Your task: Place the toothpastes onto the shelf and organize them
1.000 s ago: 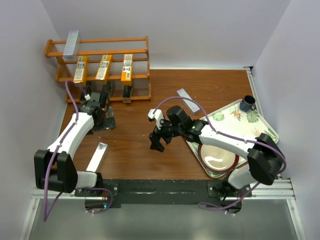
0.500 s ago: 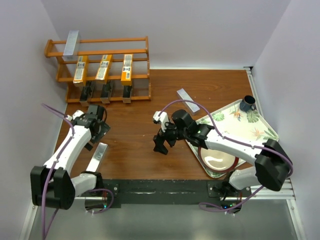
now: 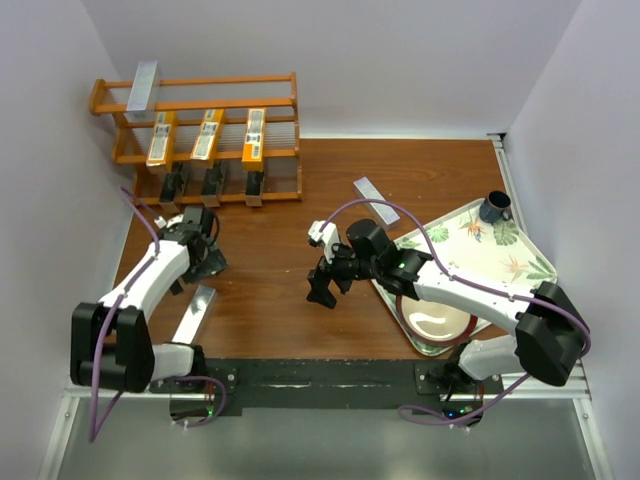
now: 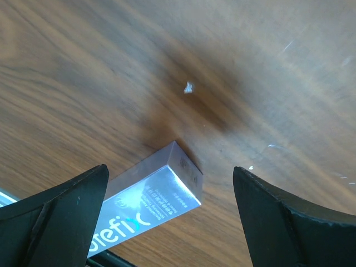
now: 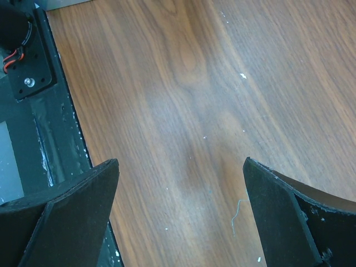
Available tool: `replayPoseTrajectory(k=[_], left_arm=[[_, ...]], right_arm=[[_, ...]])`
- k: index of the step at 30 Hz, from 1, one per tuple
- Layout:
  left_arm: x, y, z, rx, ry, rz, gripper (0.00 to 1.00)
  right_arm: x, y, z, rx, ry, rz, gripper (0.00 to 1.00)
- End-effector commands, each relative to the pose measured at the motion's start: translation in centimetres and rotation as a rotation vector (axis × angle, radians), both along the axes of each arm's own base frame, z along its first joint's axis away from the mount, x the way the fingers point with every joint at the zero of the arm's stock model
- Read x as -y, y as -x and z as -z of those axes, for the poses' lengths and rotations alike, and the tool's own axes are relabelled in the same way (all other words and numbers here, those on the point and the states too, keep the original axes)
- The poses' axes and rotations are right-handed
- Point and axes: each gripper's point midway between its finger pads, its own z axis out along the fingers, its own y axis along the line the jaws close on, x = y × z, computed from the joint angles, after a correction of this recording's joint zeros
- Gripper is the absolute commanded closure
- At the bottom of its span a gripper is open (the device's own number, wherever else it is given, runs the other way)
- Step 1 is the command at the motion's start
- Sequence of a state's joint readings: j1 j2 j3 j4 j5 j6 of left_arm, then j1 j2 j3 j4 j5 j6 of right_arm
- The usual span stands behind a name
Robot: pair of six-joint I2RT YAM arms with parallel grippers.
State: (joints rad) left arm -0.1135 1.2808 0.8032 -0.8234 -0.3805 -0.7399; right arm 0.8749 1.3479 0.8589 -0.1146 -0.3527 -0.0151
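Note:
The orange-brown shelf (image 3: 280,140) stands at the far left. On it are one silver carton (image 3: 143,86) on the top tier, three orange cartons (image 3: 208,135) on the middle tier and three black cartons (image 3: 212,181) on the bottom tier. A second silver carton (image 3: 194,313) lies on the table near the left arm's base; its end also shows in the left wrist view (image 4: 150,194). My left gripper (image 3: 205,262) (image 4: 172,219) is open and empty just above that end. A third silver carton (image 3: 376,200) lies beside the tray. My right gripper (image 3: 322,290) (image 5: 181,217) is open and empty over bare wood.
A leaf-patterned tray (image 3: 520,250) sits at the right with a red-rimmed bowl (image 3: 436,312) and a dark cup (image 3: 495,207) on it. The black base rail (image 5: 33,61) runs along the table's near edge.
My left gripper has drawn back from the shelf's bottom tier to the near silver carton. My right gripper has shifted slightly right.

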Motion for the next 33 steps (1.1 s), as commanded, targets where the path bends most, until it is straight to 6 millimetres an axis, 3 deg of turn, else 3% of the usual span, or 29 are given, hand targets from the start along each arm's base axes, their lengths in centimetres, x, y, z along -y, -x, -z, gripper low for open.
replayPoseTrajectory(k=[1, 7, 10, 16, 21, 24, 28, 29, 30, 32, 33], left_arm=[[0.9, 0.1, 1.5, -0.067, 0.04, 0.039, 0.0], [1.3, 0.7, 2.7, -0.062, 0.075, -0.023, 0.0], [2.7, 0.7, 3.7, -0.059, 0.148, -0.013, 0.02], [8.6, -1.0, 3.4, -0.013, 0.299, 0.057, 0.05], [14.7, -3.5, 1.2, 0.043, 0.376, 0.177, 0.06], [15.8, -4.2, -0.5, 0.081, 0.352, 0.156, 0.07], [13.4, -2.6, -1.6, 0.129, 0.312, -0.062, 0.08], [12.2, -1.2, -1.0, 0.113, 0.278, -0.118, 0.08], [11.8, -0.9, -1.9, 0.163, 0.308, -0.208, 0.08], [10.2, 1.2, -1.3, 0.153, 0.275, -0.312, 0.09], [9.8, 1.5, -2.0, 0.195, 0.303, -0.388, 0.09]], right_arm=[[-0.2, -0.4, -1.2, 0.031, -0.039, 0.014, 0.01], [-0.2, -0.4, -1.1, 0.032, -0.037, 0.014, 0.02], [-0.2, -0.4, -1.2, 0.035, -0.039, 0.016, 0.01], [-0.1, -0.6, -1.2, 0.04, -0.033, 0.027, 0.02], [0.3, -0.9, -1.5, 0.059, -0.033, 0.05, 0.02], [0.4, -1.0, -1.5, 0.064, -0.032, 0.051, 0.01], [0.3, -0.9, -1.4, 0.06, -0.03, 0.045, 0.02], [0.3, -0.9, -1.5, 0.06, -0.032, 0.043, 0.02], [0.2, -0.8, -1.4, 0.055, -0.033, 0.04, 0.01], [0.2, -0.7, -1.5, 0.054, -0.034, 0.037, 0.01], [0.2, -0.7, -1.5, 0.055, -0.034, 0.035, 0.01]])
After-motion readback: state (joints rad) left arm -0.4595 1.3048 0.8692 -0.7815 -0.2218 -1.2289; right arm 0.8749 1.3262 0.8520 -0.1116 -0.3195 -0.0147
